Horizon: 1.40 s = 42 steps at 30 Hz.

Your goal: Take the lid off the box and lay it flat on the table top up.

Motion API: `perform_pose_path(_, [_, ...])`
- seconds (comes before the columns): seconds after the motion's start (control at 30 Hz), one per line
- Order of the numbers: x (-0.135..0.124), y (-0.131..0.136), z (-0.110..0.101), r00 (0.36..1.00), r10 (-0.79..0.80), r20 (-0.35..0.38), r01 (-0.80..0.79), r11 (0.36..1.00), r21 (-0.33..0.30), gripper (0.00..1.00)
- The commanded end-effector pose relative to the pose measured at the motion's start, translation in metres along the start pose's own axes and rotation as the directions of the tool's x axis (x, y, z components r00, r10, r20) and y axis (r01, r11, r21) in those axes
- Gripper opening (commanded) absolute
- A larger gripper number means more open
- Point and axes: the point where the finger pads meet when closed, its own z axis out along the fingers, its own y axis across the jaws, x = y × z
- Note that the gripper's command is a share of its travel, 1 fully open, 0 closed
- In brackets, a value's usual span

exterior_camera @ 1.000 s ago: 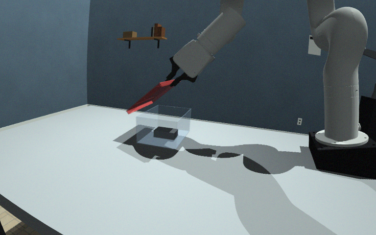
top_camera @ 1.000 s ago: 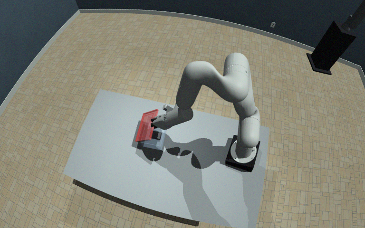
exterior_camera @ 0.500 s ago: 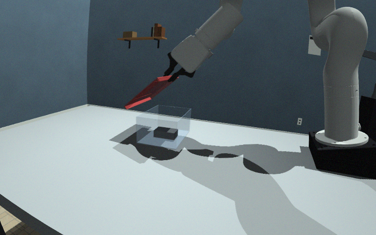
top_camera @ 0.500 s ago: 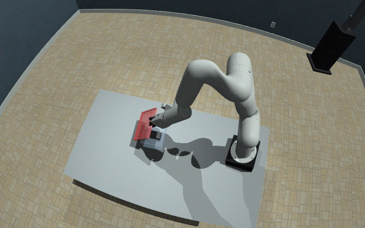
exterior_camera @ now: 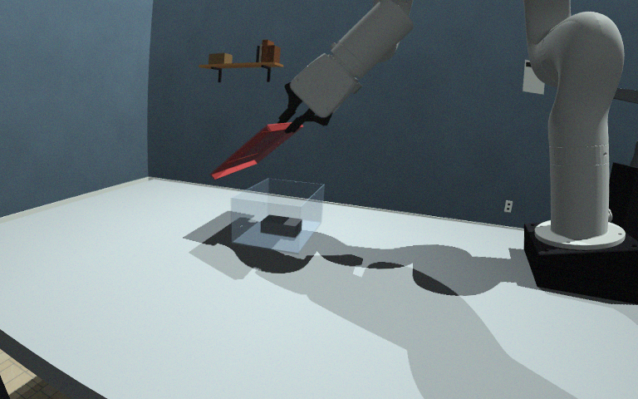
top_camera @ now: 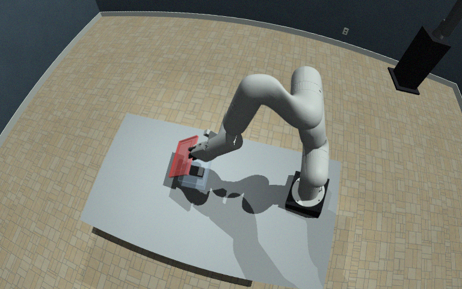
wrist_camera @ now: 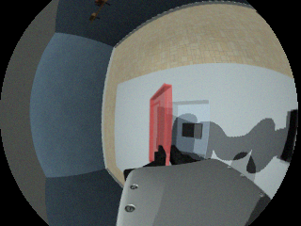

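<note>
My gripper (exterior_camera: 295, 123) is shut on one edge of the flat red lid (exterior_camera: 254, 150) and holds it in the air, tilted down and away from the fingers, clear above the box. The see-through box (exterior_camera: 277, 214) stands open on the table with a dark block (exterior_camera: 282, 225) inside. From above, the lid (top_camera: 182, 155) hangs over the box's left side, and the gripper (top_camera: 192, 152) sits at its right edge over the box (top_camera: 195, 174). The wrist view shows the lid (wrist_camera: 161, 123) edge-on beside the box (wrist_camera: 191, 128).
The arm's black base (exterior_camera: 586, 264) stands at the table's right end. A wall shelf (exterior_camera: 241, 63) with small boxes hangs far behind. A black stand (top_camera: 418, 61) is on the floor at the back right. The table's front edge (top_camera: 165, 259) runs below.
</note>
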Motion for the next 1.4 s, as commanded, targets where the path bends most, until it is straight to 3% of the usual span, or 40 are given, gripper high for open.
perform_pose_path(0.0, [0.000,-0.001,0.000,1.000,0.000,0.000,0.000,1.000,0.002,0.00])
perform_pose_path(0.93, [-0.020,0.002,-0.003,1.000,0.000,0.000,0.000,1.000,0.002,0.00])
perform_pose_path(1.37, [-0.046,0.006,-0.007,1.000,0.000,0.000,0.000,1.000,0.002,0.00])
